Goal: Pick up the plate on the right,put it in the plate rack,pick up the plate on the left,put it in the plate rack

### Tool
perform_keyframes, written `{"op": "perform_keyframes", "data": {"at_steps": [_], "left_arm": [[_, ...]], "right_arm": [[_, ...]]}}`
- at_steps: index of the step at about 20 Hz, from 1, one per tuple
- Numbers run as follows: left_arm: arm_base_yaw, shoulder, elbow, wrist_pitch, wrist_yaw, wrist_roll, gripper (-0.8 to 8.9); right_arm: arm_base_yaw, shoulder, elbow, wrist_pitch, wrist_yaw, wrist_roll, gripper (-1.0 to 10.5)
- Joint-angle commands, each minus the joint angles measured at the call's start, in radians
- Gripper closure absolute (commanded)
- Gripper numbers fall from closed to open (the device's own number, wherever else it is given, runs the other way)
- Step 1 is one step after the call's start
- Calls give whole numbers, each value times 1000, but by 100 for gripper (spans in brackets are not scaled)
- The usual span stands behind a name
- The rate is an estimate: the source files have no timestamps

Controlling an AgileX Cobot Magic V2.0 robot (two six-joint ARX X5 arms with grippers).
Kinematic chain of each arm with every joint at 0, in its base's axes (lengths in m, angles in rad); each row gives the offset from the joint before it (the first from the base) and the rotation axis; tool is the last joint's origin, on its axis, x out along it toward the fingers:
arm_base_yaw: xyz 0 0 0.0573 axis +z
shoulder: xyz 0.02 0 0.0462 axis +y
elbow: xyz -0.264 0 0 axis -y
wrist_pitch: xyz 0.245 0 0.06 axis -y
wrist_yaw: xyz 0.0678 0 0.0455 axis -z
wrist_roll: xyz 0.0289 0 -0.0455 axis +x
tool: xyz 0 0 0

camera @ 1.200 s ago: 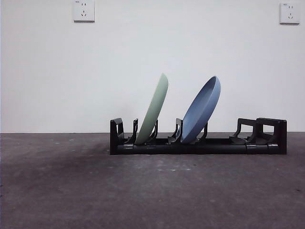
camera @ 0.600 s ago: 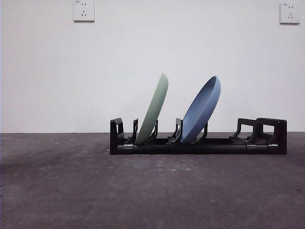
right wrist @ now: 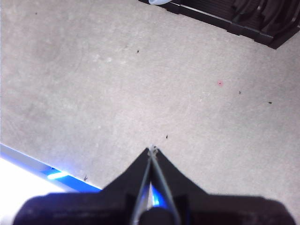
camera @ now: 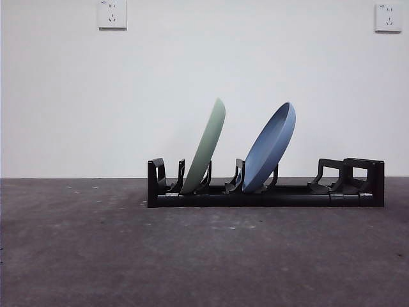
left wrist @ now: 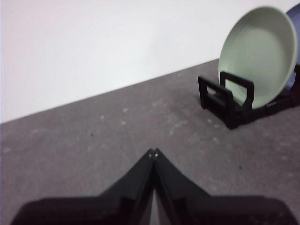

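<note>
The long black plate rack (camera: 265,192) lies across the table's middle. A pale green plate (camera: 206,148) leans in a slot near its left end, and a blue plate (camera: 271,147) leans in a slot near its centre. Neither gripper shows in the front view. In the left wrist view my left gripper (left wrist: 153,152) is shut and empty above bare table, well short of the green plate (left wrist: 258,54) and the rack's end (left wrist: 225,98). My right gripper (right wrist: 152,149) is shut and empty over bare table, with the rack (right wrist: 225,16) far beyond it.
The table (camera: 96,256) is dark grey and speckled, backed by a white wall with two sockets (camera: 112,14). A bright blue-lit table edge (right wrist: 42,171) runs beside the right gripper. The rack's right-hand slots (camera: 348,179) hold nothing.
A faint shadow on the table left of the rack has faded away. The plates and rack have not moved.
</note>
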Motion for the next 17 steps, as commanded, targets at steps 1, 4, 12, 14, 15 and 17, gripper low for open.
{"op": "perform_keyframes", "data": {"at_steps": [1, 4, 12, 14, 15, 17], "left_arm": [[10, -46, -50, 6, -15, -48, 816], [15, -71, -64, -64, -150, -132, 816], [18, -62, -63, -99, -159, -184, 816], [18, -59, -63, -99, -159, -184, 816], [18, -59, -63, -99, -159, -184, 816], [18, -59, -63, -99, -159, -184, 816]], "right_arm": [[1, 3, -6, -21, 1, 4, 944], [1, 3, -6, -21, 1, 4, 944], [1, 3, -6, -21, 1, 4, 944], [1, 3, -6, -21, 1, 4, 944], [1, 3, -6, -21, 1, 4, 944], [1, 3, -6, -21, 1, 4, 944]]}}
